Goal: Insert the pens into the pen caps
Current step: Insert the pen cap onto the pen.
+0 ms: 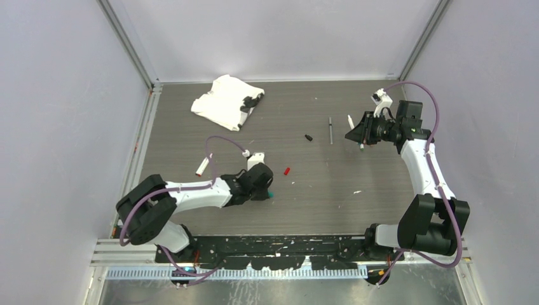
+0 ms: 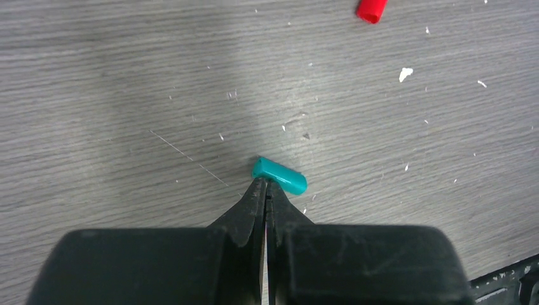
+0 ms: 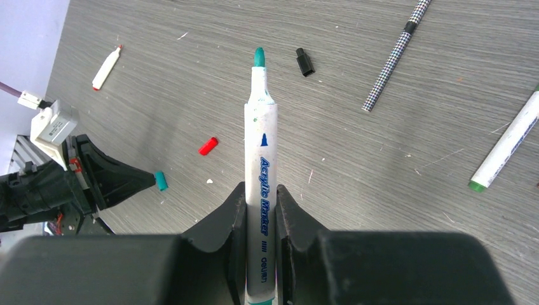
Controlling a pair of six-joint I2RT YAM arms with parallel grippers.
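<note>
From above, my left pincer (image 1: 268, 192) reaches low over the grey wood-grain table (image 1: 191, 140), its tips at a small teal plastic cap (image 1: 271, 194). A stubby red plastic cap (image 1: 286, 171) sits near it. A stubby black plastic cap (image 1: 309, 137) lies farther off, towards my right pincer (image 1: 354, 135). A crumpled white cloth (image 1: 222, 101) lies at the far left, well apart from all of these. Two pens lie in the open here: a white-barrelled pen with a red tip (image 1: 202, 166) beside my left arm, and a slim dark patterned pen (image 1: 330, 130) between the black cap and my right pincer.

From my left wrist, my fingers (image 2: 254, 206) are pressed together with no gap. The teal cap (image 2: 279, 176) lies on its side, touching their tips and slanting to the right. I cannot tell whether they nip its edge. The red cap (image 2: 371, 9) is at the top edge, well apart, and white flecks (image 2: 405, 74) dot the table.

From my right wrist, my right pincer (image 3: 260, 197) pinches a white acrylic marker with a teal tip (image 3: 260, 127), its tip pointing ahead. I count four pens: this one, the red-tipped one (image 3: 106, 67), the patterned one (image 3: 397, 54), and a white pen with a green end (image 3: 508, 143) at the right edge. I count three caps: black (image 3: 305, 62), red (image 3: 208, 146) and teal (image 3: 160, 181). The teal one sits at my left pincer's tips at lower left, well apart from the marker.
</note>
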